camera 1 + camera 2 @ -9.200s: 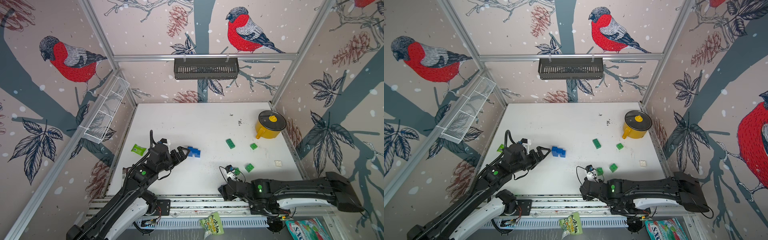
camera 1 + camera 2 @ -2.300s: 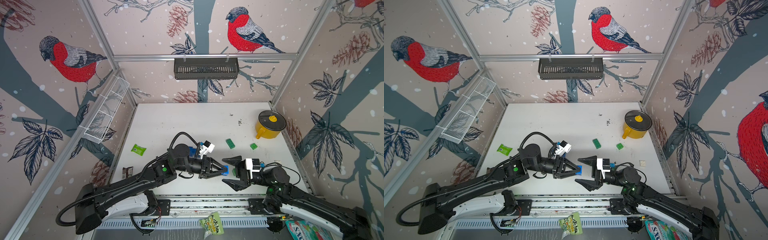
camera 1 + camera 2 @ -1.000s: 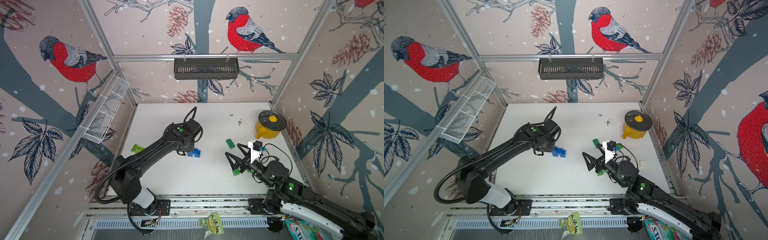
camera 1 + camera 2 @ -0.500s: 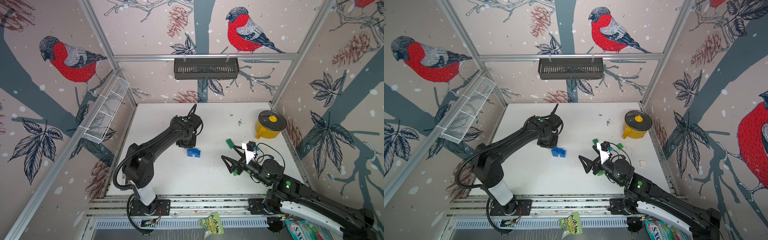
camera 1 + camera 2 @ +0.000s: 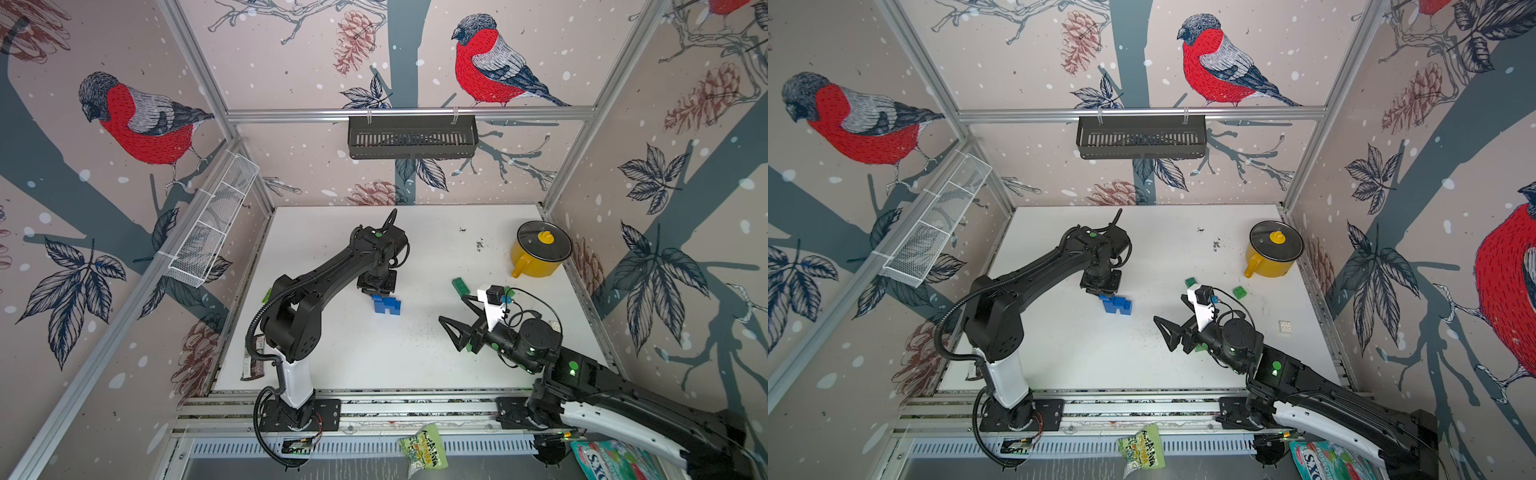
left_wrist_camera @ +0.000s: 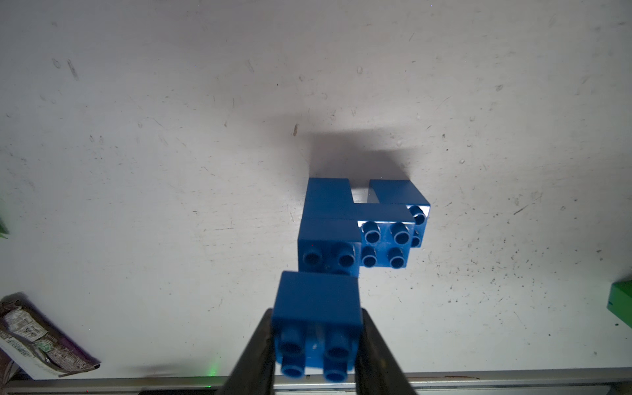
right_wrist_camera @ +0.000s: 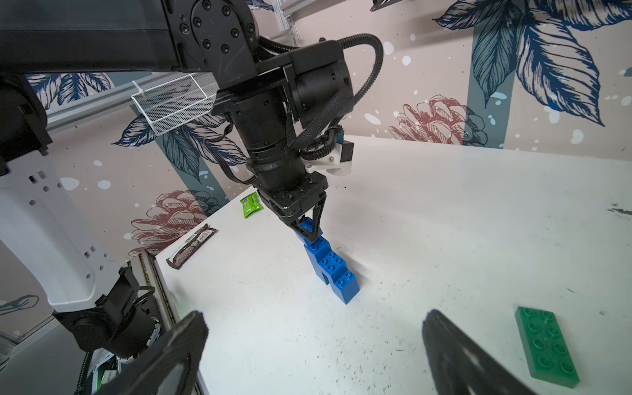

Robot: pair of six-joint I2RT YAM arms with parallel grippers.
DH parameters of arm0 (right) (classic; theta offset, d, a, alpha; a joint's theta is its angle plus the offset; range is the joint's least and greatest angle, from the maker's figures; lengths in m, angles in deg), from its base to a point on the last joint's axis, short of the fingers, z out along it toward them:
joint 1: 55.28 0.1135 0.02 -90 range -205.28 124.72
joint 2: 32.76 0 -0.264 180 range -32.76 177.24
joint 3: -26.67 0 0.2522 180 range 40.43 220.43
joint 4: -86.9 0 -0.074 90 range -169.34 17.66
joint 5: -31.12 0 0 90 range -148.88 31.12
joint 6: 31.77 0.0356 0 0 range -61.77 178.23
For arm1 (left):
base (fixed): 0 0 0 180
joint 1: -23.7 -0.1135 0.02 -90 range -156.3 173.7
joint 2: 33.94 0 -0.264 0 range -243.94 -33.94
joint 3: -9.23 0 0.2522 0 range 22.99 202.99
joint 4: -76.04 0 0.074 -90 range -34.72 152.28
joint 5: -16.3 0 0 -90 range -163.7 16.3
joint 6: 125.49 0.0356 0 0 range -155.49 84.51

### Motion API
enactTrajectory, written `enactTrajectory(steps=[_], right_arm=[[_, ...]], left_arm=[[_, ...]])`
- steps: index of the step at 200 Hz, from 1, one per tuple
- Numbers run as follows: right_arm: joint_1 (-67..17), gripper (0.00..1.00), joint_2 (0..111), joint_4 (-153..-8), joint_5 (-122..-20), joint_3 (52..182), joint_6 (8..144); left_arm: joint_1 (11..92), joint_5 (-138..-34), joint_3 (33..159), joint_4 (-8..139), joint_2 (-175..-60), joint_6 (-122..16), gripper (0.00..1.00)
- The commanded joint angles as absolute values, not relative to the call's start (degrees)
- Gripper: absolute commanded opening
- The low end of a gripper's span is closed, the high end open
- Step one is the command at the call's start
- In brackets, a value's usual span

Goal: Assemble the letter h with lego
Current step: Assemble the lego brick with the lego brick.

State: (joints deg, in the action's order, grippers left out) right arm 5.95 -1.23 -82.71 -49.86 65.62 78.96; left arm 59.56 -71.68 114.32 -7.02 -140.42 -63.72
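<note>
White tabletop (image 5: 332,353), walled on three sides. Left pincer (image 7: 310,231) pointed straight down, pinching blue brick (image 6: 318,301) directly over blue assembly (image 5: 387,305) near centre, contact unclear. Carried there from front-centre meeting with right pincer (image 5: 451,307) moments earlier. Right pincer spread wide, raised, aimed at assembly. Bare surface toward front edge; chocolate bar and green packet by left edge; green brick (image 7: 547,345) beside right pincer.

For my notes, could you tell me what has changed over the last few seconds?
The left gripper carried the blue square brick from the front middle back to just above the blue lego structure, still gripping it. The right gripper drew back, open. Structure and yellow pot unmoved.
</note>
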Motion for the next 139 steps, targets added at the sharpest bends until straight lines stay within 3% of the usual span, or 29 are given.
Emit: enactTrajectory(steps=[1, 139], right_arm=[[6.4, 0.99, -1.1, -83.5, -49.9, 66.1, 78.0], [8.5, 0.99, 0.1, -83.0, -49.0, 66.5, 77.2]], left_arm=[[59.5, -71.2, 115.2, -9.7, -140.9, -63.2, 0.0], [59.6, -71.7, 116.9, -10.1, -143.8, -62.9, 0.0]])
